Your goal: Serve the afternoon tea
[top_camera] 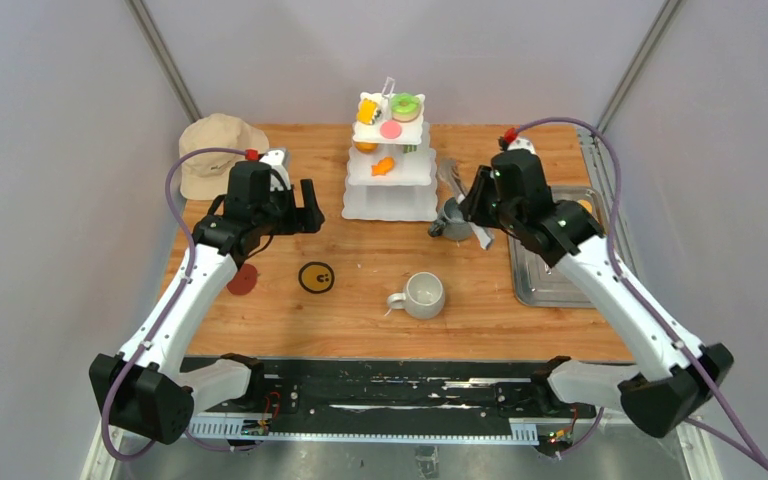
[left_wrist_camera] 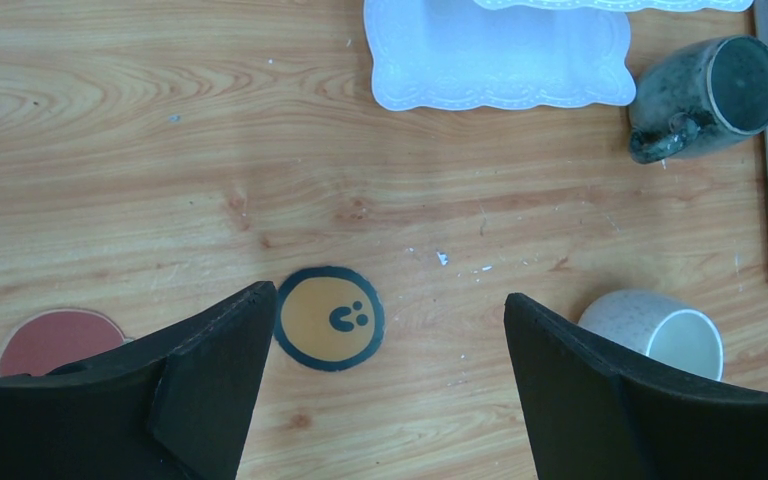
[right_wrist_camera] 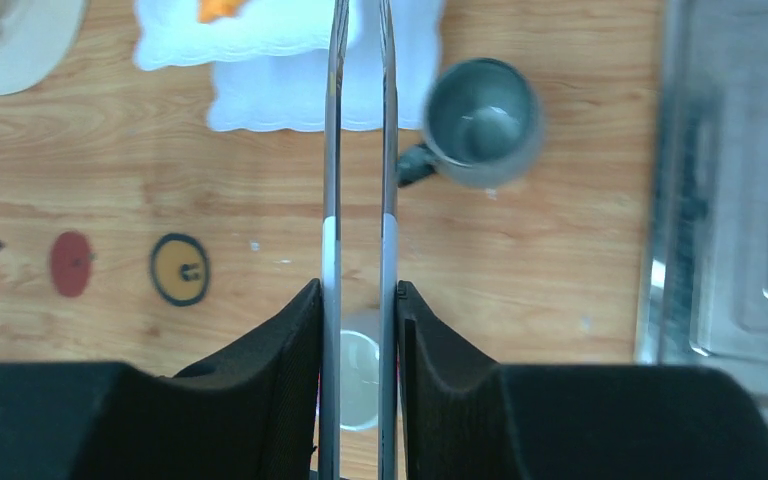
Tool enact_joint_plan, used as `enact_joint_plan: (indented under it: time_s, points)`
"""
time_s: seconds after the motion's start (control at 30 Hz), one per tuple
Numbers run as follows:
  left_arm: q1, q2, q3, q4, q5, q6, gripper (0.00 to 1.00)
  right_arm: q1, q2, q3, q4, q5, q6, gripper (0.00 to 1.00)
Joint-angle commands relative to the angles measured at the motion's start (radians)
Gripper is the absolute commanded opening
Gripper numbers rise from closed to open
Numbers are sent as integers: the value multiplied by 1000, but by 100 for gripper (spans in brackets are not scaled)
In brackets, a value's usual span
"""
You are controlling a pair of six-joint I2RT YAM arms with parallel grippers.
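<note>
The white three-tier stand (top_camera: 390, 195) stands at the back centre, with yellow (top_camera: 367, 110), green-pink (top_camera: 406, 105) and pink (top_camera: 391, 129) pastries on top and an orange one (top_camera: 384, 165) on the middle tier. A dark grey mug (top_camera: 450, 222) sits by the stand's right corner, and a pale mug (top_camera: 423, 294) stands nearer the front. My right gripper (right_wrist_camera: 358, 288) is shut on metal tongs (right_wrist_camera: 332, 150), whose arms reach over the stand's edge next to the dark mug (right_wrist_camera: 480, 122). My left gripper (left_wrist_camera: 385, 300) hangs open above the table, with nothing between its fingers.
A yellow coaster (top_camera: 316, 277) and a red coaster (top_camera: 242, 280) lie at front left. A beige hat (top_camera: 215, 150) is at back left. A steel tray (top_camera: 550, 270) along the right edge holds an orange piece (top_camera: 585, 207).
</note>
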Motion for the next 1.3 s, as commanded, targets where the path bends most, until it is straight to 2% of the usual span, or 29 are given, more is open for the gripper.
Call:
enact_joint_plan:
  time_s: [0.0,0.1,0.27,0.37,0.5,0.63,0.73,0.97,1.1,1.27]
  points:
    - [-7,-4,-4,22,24,4,89,-45,-137,-55,-179,202,-51,1]
    - [-6,5,-9,35,47,-5,89,-136,-209,-84,-306,273,-78,1]
    - [-6,20,-14,57,67,-25,89,-390,-300,-147,-427,245,-150,0]
    - [-6,35,-7,64,75,-25,89,-487,-290,-147,-457,228,-188,1]
    - [-6,54,18,58,94,-21,88,-537,-236,-135,-470,261,-211,1]
    - [-6,66,35,48,99,-10,88,-544,-207,-133,-463,388,-219,2]
    - [-6,73,43,35,112,-6,88,-583,-178,-152,-436,415,-238,2]
    - [-7,114,85,15,143,-5,88,-784,-136,-199,-320,310,-239,1]
    - [-6,143,107,13,157,-15,88,-836,-103,-232,-248,245,-230,1]
    - [-6,148,117,15,156,-24,88,-843,-74,-270,-215,153,-210,1]
